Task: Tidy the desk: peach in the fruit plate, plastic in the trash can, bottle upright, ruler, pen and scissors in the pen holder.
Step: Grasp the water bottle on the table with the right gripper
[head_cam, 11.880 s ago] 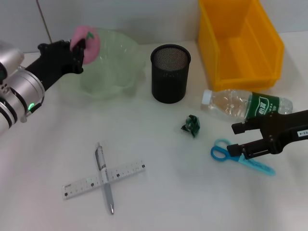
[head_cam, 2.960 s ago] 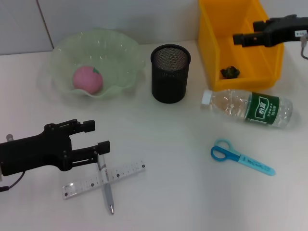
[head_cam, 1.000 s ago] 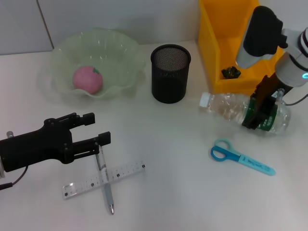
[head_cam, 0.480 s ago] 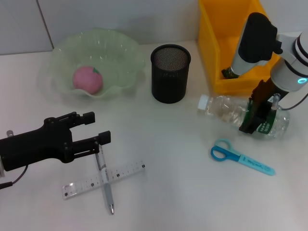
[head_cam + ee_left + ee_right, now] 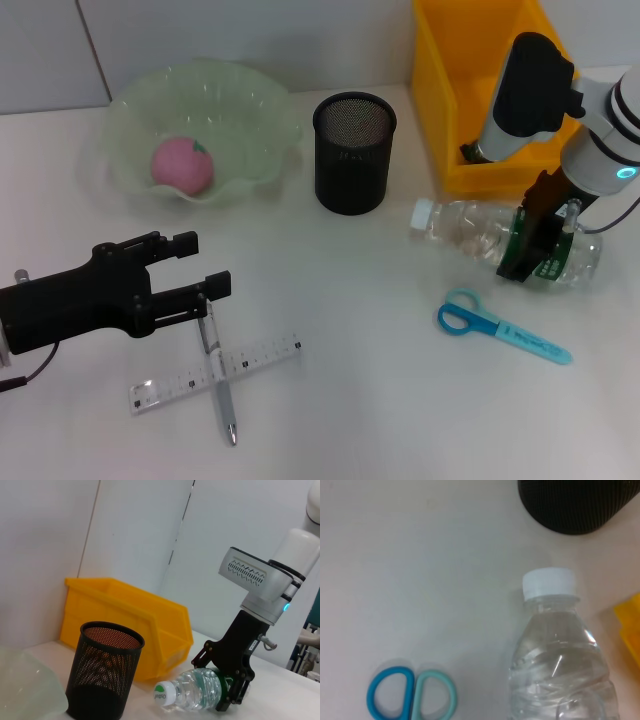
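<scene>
Our right gripper [image 5: 538,240] has its jaws clamped across the green-labelled body of the clear plastic water bottle [image 5: 478,232], one black finger each side of the label. The bottle lies tilted, white cap end toward the black mesh pen holder [image 5: 354,152], base end toward the table edge, just in front of the yellow plastic bin [image 5: 500,95]. The left wrist view shows the cap end slightly low and the grip near the bottle's middle.

Our left gripper [image 5: 190,278] is raised over the table w/ jaws spread apart, holding nothing; one fingertip covers the top end of the silver pen [image 5: 217,367] in the head view, not touching it.

That pen lies crossed over the clear plastic ruler [image 5: 216,373], making an X on the white table [image 5: 350,400]. The blue-handled scissors [image 5: 500,327] lie flat just nearer us than the bottle, closed. The pink peach [image 5: 182,165] rests inside the pale green wavy-rimmed glass fruit plate [image 5: 255,110], beside the holder. A dark crumpled plastic scrap [image 5: 466,151] shows in the bin, partly behind our arm.
</scene>
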